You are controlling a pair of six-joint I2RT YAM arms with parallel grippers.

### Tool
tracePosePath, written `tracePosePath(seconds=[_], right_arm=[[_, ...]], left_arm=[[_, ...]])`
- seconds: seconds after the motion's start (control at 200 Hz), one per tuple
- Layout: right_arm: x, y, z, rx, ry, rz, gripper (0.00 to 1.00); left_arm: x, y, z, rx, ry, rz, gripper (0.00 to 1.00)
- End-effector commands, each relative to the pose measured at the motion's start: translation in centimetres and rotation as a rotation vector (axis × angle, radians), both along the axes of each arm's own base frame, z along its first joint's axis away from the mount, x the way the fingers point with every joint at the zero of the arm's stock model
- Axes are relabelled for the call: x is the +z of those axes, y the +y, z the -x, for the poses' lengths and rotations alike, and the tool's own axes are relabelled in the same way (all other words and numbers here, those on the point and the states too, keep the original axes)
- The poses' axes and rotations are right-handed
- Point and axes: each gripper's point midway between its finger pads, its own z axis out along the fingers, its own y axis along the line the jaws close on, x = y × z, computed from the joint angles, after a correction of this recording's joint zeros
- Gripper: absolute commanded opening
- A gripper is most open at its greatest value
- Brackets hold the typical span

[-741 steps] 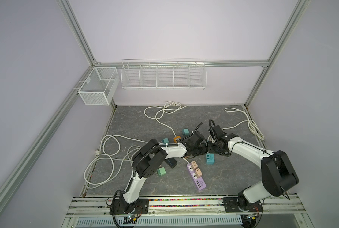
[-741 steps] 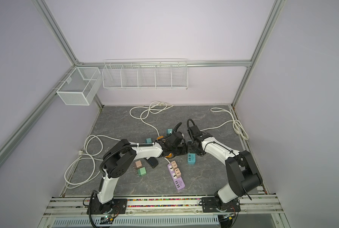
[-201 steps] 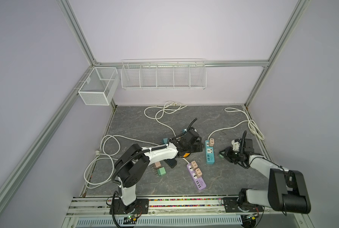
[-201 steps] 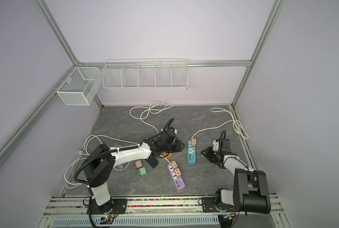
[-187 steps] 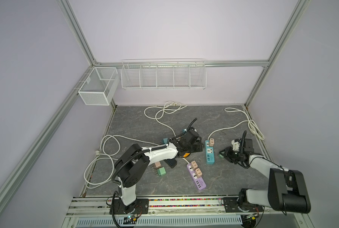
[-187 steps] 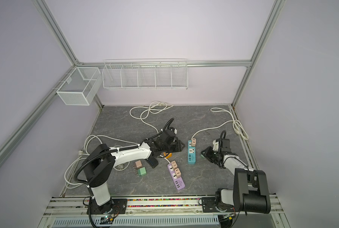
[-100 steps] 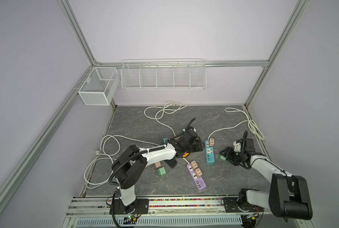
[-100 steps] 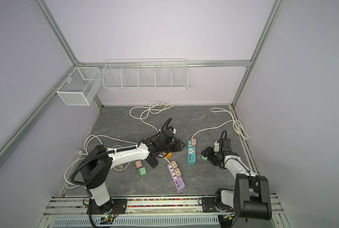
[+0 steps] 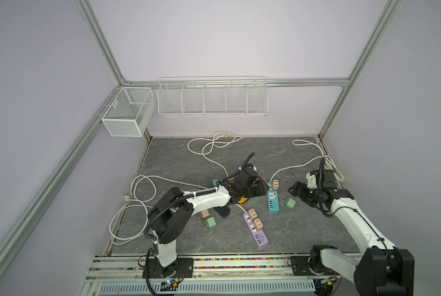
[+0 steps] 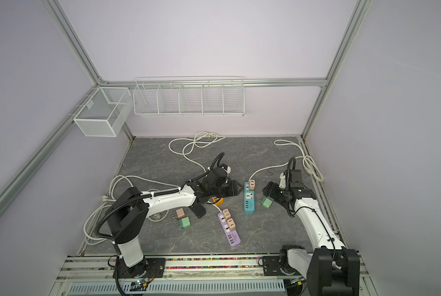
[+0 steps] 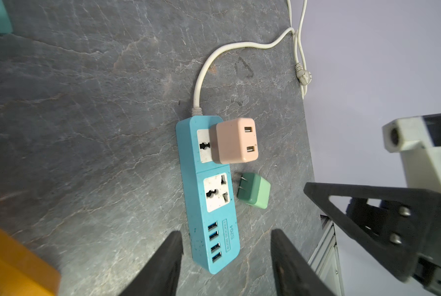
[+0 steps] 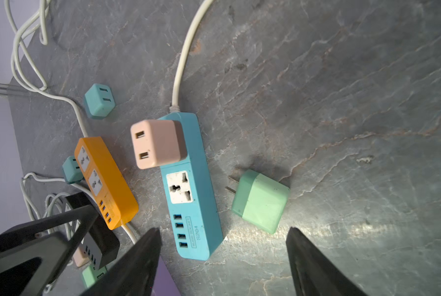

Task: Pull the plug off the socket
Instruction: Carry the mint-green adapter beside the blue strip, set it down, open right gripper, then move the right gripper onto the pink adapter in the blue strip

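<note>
The blue socket strip (image 9: 272,201) (image 10: 249,202) lies flat mid-table with a pink plug (image 9: 275,183) (image 12: 158,143) seated in its far socket. Its middle socket is bare. A green plug (image 9: 289,203) (image 10: 266,203) (image 12: 260,202) lies loose on the table just right of the strip, prongs toward it. My right gripper (image 9: 295,192) (image 12: 223,230) hovers open beside the green plug, holding nothing. My left gripper (image 9: 260,189) (image 11: 226,232) is open at the strip's left, its fingers apart near the USB end of the strip (image 11: 196,194), not touching it.
An orange strip (image 12: 104,174) and a black strip (image 9: 222,211) sit under my left arm. A purple strip (image 9: 256,230) with two pink plugs lies nearer the front. Loose plugs (image 9: 210,222) and white cables (image 9: 142,194) lie at the left, and more cable (image 9: 327,164) by the right edge.
My right gripper has opened and let the green plug drop onto the table beside the blue strip. My left gripper's jaws have spread wider.
</note>
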Motion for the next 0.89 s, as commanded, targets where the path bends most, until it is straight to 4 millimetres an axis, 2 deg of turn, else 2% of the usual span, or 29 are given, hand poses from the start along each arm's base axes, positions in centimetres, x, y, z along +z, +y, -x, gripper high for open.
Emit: tracePosePath(seconds=[0.0,0.06,0.09,0.24,0.45,0.585,0.605,0.89], right_arm=[[0.7,0.1,0.1,0.042,0.027,0.086,0.81],[0.9,0.3,-0.4,0.056,0.028,0.102,0.82],[1.9,0.5,-1.3,0.063,0.002,0.105,0.82],[2.2,1.6,-3.0,0.120,0.014,0.148,0.82],[1.4,3.3,-5.2,0.178,0.031,0.170,0.80],[0.6,3.8,-6.4,0.196,0.051,0.194,0.78],[0.6,4.7,-6.4,0.221,0.050,0.198,0.78],[-0.9,6.9,-7.5,0.255,0.073,0.261,0.73]], left_arm=[[0.2,-1.3,-1.0,0.015,0.015,0.034,0.56],[-0.1,-1.7,-1.3,0.025,0.022,0.034,0.56],[-0.3,-1.7,-1.5,0.036,0.023,0.033,0.56],[-1.3,-1.9,-2.3,0.078,0.027,0.033,0.56],[-2.9,-2.8,-3.4,0.102,0.043,0.014,0.55],[-3.8,-2.5,-4.0,0.139,0.054,0.006,0.54],[-3.8,-2.6,-4.0,0.141,0.054,0.010,0.54],[-4.8,-2.5,-4.2,0.157,0.064,-0.005,0.50]])
